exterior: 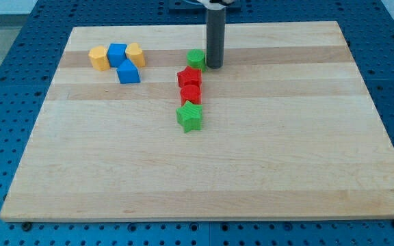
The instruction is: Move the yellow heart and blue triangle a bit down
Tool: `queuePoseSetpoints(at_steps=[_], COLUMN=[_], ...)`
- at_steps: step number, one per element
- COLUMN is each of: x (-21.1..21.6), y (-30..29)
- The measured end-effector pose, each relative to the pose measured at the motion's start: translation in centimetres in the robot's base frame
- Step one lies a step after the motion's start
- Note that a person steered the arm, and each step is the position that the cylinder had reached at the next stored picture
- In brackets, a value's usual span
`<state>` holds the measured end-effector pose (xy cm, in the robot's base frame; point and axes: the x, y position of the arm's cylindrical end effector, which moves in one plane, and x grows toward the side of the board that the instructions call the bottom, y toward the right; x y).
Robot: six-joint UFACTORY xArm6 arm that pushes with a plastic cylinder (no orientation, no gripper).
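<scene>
A cluster of blocks sits at the view's upper left. One yellow block is on its left end and another yellow block on its right; I cannot tell which is the heart. A blue cube stands between them. The blue triangle lies just below, touching the cube and the right yellow block. My tip rests on the board near the top centre, well to the right of this cluster, right beside a small green block.
Below the green block runs a column: a red star, a second red block and a green star. The wooden board lies on a blue perforated table.
</scene>
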<state>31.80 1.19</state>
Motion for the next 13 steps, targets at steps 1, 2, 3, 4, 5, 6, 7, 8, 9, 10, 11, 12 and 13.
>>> queuePoseSetpoints(at_steps=[1, 2, 3, 4, 5, 6, 7, 8, 9, 10, 11, 12, 13], x=[0.0, 0.0, 0.0, -1.0, -4.8, -9.0, -11.3, -11.3, -11.2, -11.2, -11.2, -11.2, -10.6], y=[-0.9, -1.2, -1.2, -0.5, -0.3, -1.1, -4.6, -7.7, -9.1, -10.2, -11.3, -12.6, -14.2])
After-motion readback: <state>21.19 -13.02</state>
